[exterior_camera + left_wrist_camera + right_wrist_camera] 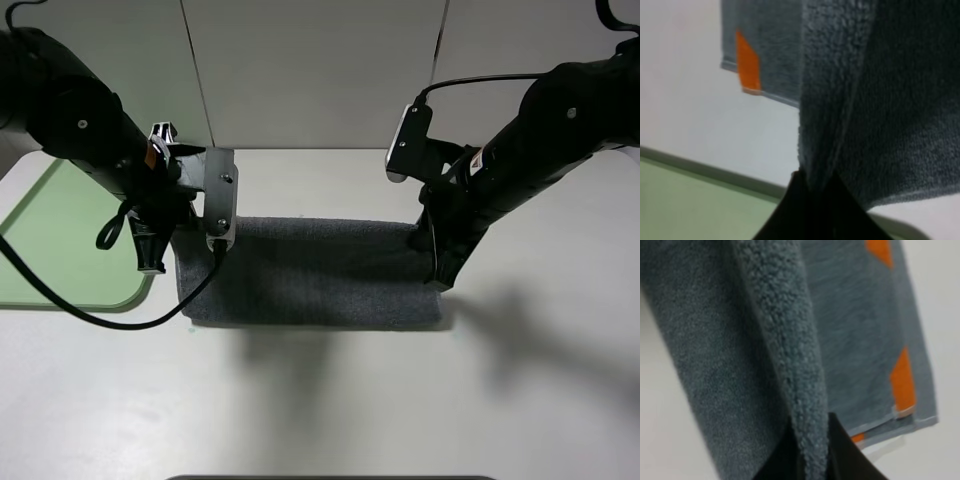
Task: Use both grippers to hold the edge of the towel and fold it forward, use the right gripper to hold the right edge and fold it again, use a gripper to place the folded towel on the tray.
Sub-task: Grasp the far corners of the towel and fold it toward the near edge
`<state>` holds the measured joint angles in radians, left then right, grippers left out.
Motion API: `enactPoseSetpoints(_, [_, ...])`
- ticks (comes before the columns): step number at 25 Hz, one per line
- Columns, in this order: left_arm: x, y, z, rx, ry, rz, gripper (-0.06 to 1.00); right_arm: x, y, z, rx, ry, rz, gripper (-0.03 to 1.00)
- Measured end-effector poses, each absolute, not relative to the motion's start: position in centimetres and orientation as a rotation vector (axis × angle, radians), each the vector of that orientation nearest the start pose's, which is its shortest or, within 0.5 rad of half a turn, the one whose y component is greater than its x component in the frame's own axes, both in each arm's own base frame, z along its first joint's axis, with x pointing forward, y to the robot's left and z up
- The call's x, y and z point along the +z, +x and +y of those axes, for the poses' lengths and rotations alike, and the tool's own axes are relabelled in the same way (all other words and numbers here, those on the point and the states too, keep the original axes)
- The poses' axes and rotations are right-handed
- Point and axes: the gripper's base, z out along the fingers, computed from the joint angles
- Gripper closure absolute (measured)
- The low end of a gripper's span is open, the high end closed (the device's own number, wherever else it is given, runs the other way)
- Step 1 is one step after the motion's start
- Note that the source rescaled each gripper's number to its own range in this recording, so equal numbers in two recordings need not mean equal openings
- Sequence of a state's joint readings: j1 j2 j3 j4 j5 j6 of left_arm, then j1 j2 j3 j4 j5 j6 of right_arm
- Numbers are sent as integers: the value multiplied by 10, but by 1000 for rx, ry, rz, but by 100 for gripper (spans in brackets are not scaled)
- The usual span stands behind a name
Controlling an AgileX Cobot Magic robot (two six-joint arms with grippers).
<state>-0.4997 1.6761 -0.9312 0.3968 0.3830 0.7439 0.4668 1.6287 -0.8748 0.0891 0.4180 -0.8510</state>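
Observation:
The dark grey towel (310, 272) lies as a long doubled strip across the middle of the white table. My left gripper (152, 258) is at its left end and my right gripper (440, 278) at its right end. Both are shut on the towel's edge. In the left wrist view a thick fold of towel (840, 100) runs into the black fingertips (795, 200), with an orange stripe (747, 65) on the layer below. In the right wrist view the fluffy towel edge (785, 350) is pinched between the fingertips (840, 450), above a layer with orange stripes (903, 377). The pale green tray (60, 250) lies at the left, beside the left gripper.
A pale wall of panels (320, 70) rises behind the table. White tabletop (330, 400) stretches in front of the towel. Both arms' shadows fall on it.

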Motion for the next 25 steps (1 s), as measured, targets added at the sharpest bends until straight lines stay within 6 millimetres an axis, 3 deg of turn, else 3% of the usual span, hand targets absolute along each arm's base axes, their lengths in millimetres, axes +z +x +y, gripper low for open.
enactPoseSetpoints(10, [166,308,-147,-578,-2624,-2478,94,171,282,143,-100,-1584,2118,97])
enactPoseSetpoints(22, [168,311,-150,-613,-2706,-2454,94,171,284,142,-141,-1626,2081,97])
enactPoseSetpoints(25, [168,311,-149,-621,-2708,-2445,84,171,284,141,-145,-1629,2081,85])
